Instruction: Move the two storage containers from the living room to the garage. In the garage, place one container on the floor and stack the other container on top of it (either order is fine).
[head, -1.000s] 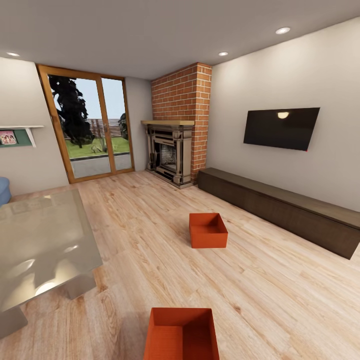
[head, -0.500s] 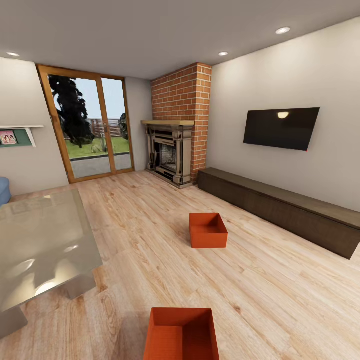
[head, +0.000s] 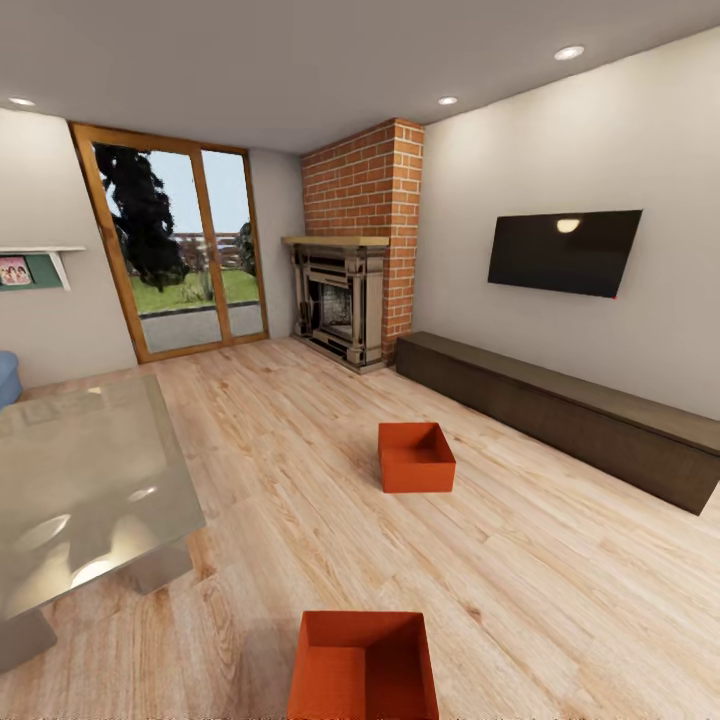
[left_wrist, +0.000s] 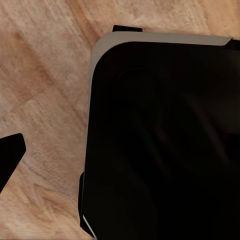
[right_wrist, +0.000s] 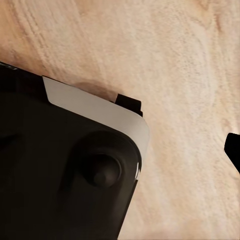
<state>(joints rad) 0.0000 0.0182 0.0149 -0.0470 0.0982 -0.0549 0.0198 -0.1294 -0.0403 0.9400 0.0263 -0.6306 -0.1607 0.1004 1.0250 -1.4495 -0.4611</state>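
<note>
- Two orange-red storage containers sit on the light wood plank floor (head: 560, 580) of the living room, both open at the top and upright.
- The nearer container (head: 364, 665) lies at the bottom of the head view, its near end cut off by the frame edge; its inner walls and floor show.
- The farther container (head: 416, 457) stands well apart from the first, further into the room, between the glass table and the long dark low cabinet (head: 560, 415) (closer to the cabinet side).
- The two bins do not touch, and nothing rests in either one.
- A glass-topped table (head: 85, 490) fills the left of the head view, its corner near the closer bin but apart from it.
- Beyond the farther bin a red-brick fireplace (head: 350, 255) stands in the corner, and the cabinet runs along the wall from just beside it.
- A black TV (head: 563, 252) hangs on the wall above the cabinet.
- Wood-framed glass doors (head: 175, 250) stand left of the fireplace, with grass and a dark tree outside.
- A small wall shelf (head: 40, 262) shows at the far left.
- Each wrist view looks down on wood planks and a dark rounded part of the robot's body (left_wrist: 165, 145); a dark tip shows at each frame's edge, so whether either gripper is spread or closed cannot be told.
</note>
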